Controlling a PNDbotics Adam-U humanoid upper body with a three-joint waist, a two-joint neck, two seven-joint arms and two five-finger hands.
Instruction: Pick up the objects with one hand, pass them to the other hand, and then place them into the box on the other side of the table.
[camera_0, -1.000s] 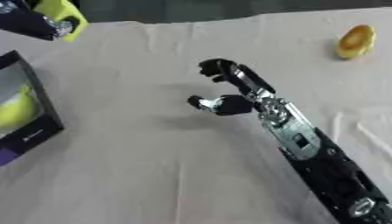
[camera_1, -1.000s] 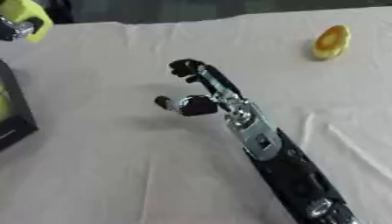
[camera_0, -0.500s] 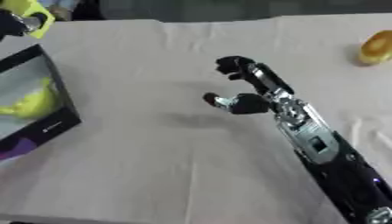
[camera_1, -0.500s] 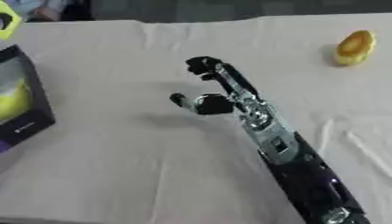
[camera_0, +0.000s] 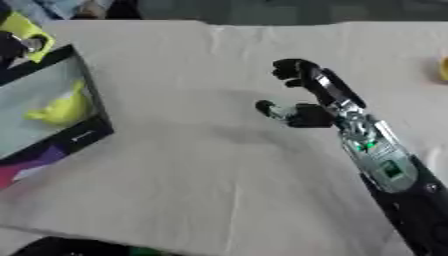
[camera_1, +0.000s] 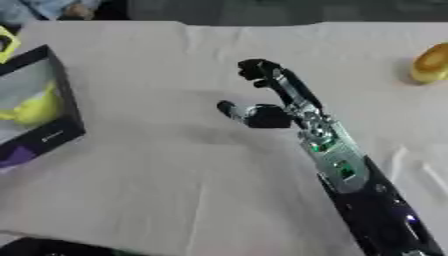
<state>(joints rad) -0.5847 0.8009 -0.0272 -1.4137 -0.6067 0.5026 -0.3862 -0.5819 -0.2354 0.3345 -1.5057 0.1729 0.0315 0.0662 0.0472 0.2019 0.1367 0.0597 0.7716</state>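
Right hand (camera_0: 306, 100) raised over mid-bench (camera_0: 201, 175), arm slanting in from lower right, fingers (camera_0: 289, 70) curled, thumb jutting left, holding nothing. Yellow object (camera_1: 430, 62) lying far right; another yellow object (camera_0: 61, 107) inside box (camera_0: 83, 135) at left. Left hand (camera_0: 17, 42) at upper left, fingers indistinct.

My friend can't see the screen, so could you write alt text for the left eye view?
A black robot right hand reaches over the middle of a cloth-covered table, fingers curled and holding nothing. At the left edge stands a dark box with a yellow object inside, and above it the left hand holds something yellow.
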